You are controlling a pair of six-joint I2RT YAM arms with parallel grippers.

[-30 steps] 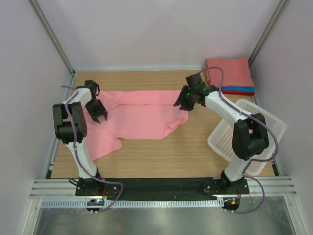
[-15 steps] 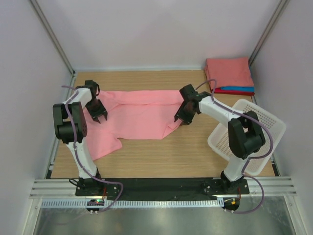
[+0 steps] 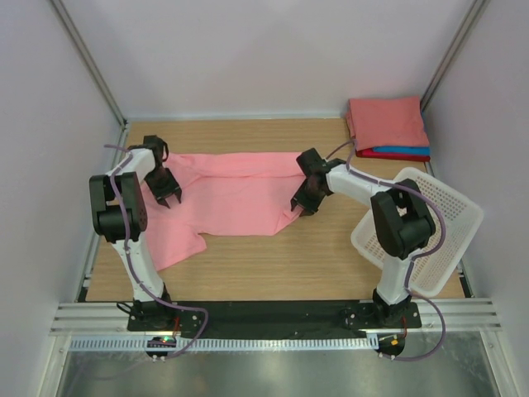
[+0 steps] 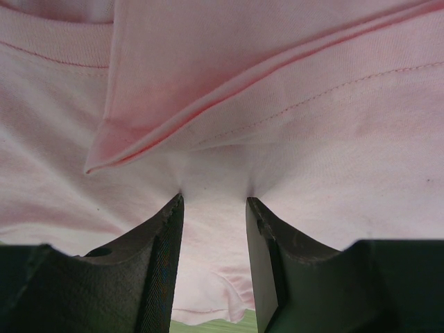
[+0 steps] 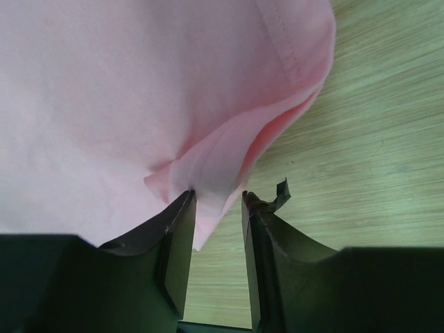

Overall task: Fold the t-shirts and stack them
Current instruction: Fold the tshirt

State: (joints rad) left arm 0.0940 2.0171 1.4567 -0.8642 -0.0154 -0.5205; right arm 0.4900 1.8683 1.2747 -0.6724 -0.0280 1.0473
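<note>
A salmon-pink t-shirt lies spread across the wooden table, one sleeve trailing toward the front left. My left gripper stands on its left part. In the left wrist view the jaws are parted, with the tips pressed into the fabric. My right gripper is at the shirt's right edge. In the right wrist view it is closing on a folded bit of the pink cloth. A stack of folded tees sits at the back right, pink on top, with blue and red beneath.
A white mesh basket lies tilted at the right edge, beside the right arm's elbow. Bare wood lies in front of the shirt. White walls and metal posts enclose the table on three sides.
My right gripper has moved toward me and slightly left along the shirt's right edge. The left gripper has not moved.
</note>
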